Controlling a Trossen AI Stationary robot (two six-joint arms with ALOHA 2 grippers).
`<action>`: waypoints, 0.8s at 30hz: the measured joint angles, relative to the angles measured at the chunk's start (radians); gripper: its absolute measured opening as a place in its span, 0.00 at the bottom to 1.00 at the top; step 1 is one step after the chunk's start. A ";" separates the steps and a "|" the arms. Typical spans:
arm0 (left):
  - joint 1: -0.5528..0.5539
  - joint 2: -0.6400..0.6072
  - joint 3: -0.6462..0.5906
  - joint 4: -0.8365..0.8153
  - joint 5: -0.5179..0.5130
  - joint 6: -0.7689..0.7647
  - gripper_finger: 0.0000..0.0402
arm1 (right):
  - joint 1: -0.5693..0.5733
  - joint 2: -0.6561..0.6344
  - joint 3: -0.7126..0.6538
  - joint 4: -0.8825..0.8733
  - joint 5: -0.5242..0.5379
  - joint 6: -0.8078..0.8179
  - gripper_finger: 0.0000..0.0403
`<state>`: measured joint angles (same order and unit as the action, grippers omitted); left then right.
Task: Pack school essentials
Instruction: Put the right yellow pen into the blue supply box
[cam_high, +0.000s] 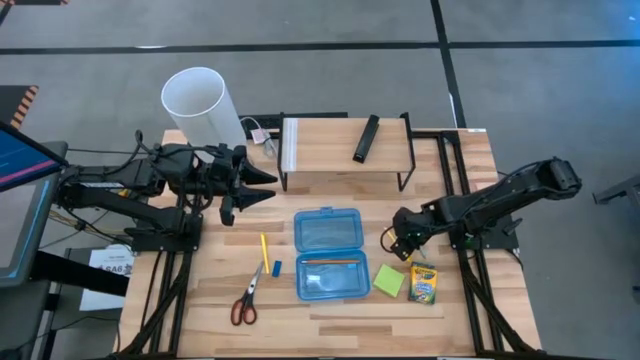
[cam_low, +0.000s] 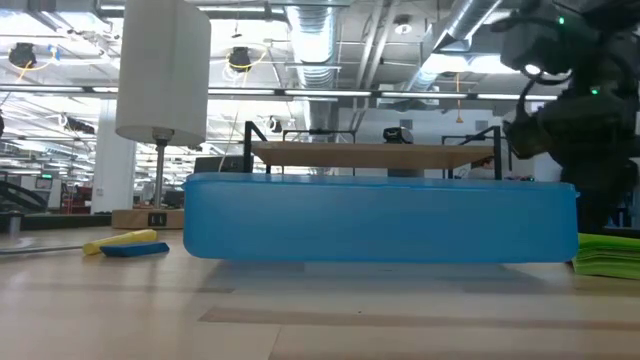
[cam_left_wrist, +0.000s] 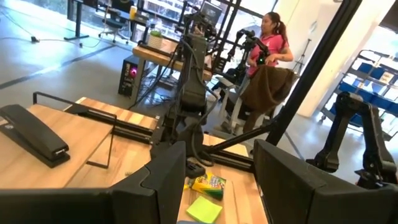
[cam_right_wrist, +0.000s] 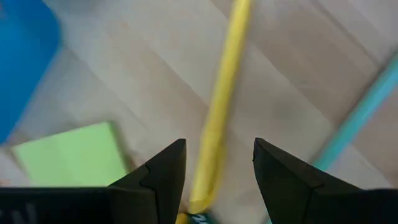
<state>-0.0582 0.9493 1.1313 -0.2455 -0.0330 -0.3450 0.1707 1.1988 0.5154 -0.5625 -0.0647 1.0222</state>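
An open blue case (cam_high: 326, 254) lies in the middle of the table with an orange pencil (cam_high: 330, 261) in its near half. To its left lie a yellow pencil (cam_high: 265, 252), a blue eraser (cam_high: 276, 267) and red-handled scissors (cam_high: 245, 300). To its right are a green sticky-note pad (cam_high: 388, 281) and a crayon box (cam_high: 423, 284). My right gripper (cam_high: 398, 243) points steeply down, open, just right of the case. In its wrist view a yellow pencil (cam_right_wrist: 217, 118) runs between the open fingers (cam_right_wrist: 217, 149); a teal pen (cam_right_wrist: 360, 115) lies beside it. My left gripper (cam_high: 262, 185) hangs open, high at the far left.
A wooden riser (cam_high: 345, 150) at the far edge carries a slim black bar (cam_high: 366, 138). A tall white cylinder (cam_high: 205, 105) stands at the far left. A person (cam_left_wrist: 268, 46) stands in the room beyond the table's right side. Bare wood shows along the near edge.
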 joint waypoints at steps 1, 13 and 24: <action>0.000 0.000 0.000 0.000 0.000 0.000 0.44 | 0.000 0.000 -0.007 0.004 0.003 0.000 0.52; 0.000 0.000 0.000 0.000 -0.015 -0.017 0.44 | 0.000 0.000 -0.062 0.074 0.044 -0.012 0.52; 0.000 0.000 0.000 0.011 -0.035 -0.035 0.44 | 0.006 0.099 -0.044 0.078 0.069 -0.029 0.50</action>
<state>-0.0582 0.9493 1.1313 -0.2344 -0.0685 -0.3798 0.1772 1.2983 0.4711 -0.4840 0.0047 0.9936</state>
